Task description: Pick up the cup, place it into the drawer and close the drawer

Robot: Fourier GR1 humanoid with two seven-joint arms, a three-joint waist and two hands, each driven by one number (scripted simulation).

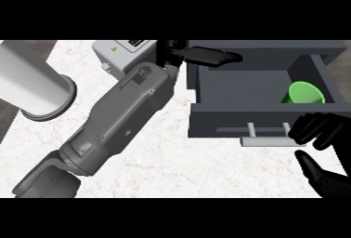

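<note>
So the green cup (305,93) is already sitting in the open drawer (240,88), tucked against the right-hand wall and standing upright, so you see its mouth from above. The drawer is pulled well out over the marble tabletop (171,172), with its pale handle (269,135) on the front panel facing the robot. The right hand (319,131) is at the front panel's right end, just beside the handle. Its fingers look relaxed and a little bent, not wrapped round anything, with the thumb sticking out apart below them. The left forearm runs diagonally across the whole view from the lower left, and the left hand (205,56) ends up at the drawer's back edge, fingers straight and released, lying along the top of the housing and holding nothing. Off to the left there's a big white cylinder (33,87) standing upright, and a light grey box (123,52) peeks out behind the left arm.
</note>
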